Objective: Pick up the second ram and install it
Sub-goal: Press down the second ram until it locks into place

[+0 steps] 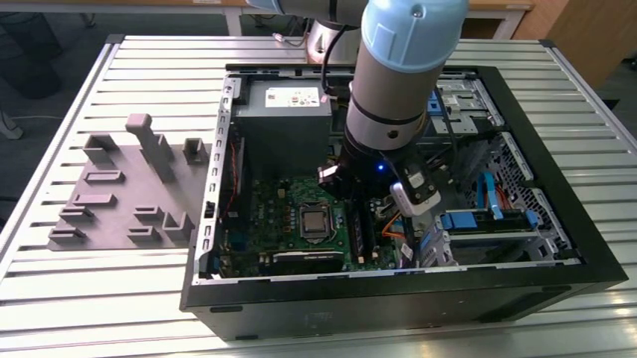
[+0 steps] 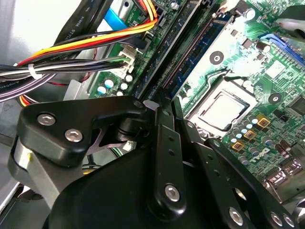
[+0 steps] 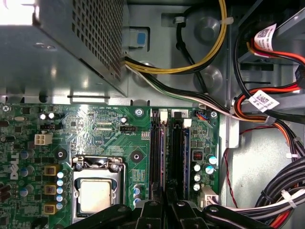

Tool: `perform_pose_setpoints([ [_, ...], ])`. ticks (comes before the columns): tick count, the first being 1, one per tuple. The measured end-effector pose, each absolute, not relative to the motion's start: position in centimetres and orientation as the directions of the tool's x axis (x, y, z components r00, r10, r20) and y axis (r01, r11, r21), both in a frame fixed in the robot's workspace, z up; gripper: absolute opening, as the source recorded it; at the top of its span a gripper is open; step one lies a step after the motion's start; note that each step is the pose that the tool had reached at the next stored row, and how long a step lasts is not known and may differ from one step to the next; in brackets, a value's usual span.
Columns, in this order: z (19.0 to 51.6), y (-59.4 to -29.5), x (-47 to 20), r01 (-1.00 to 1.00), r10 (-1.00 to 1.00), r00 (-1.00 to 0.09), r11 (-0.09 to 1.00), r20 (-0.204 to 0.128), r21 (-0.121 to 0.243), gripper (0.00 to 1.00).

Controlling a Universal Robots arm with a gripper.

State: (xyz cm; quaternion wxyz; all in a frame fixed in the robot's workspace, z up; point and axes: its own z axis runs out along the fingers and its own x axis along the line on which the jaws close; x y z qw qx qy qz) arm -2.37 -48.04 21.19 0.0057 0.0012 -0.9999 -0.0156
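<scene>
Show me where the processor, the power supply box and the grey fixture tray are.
processor (image 3: 96, 198): first wrist view, middle of its metal lid.
power supply box (image 1: 283, 119): exterior view, its grey top face.
grey fixture tray (image 1: 119, 195): exterior view, bare flat part of its base.

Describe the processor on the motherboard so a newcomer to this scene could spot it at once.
Start at the open black computer case on the slatted table and look at the green motherboard on its floor. Near the board's middle, beside the long black memory slots, sits the processor. It is the only square, silvery metal plate there, held in a metal frame.
</scene>
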Motion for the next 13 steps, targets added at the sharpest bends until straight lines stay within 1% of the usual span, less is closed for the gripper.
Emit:
perform_pose_setpoints([
  [13,21.44,-48.04,-2.36,-0.002,-0.003,-1.0,0.999,0.011,0.032,0.14],
])
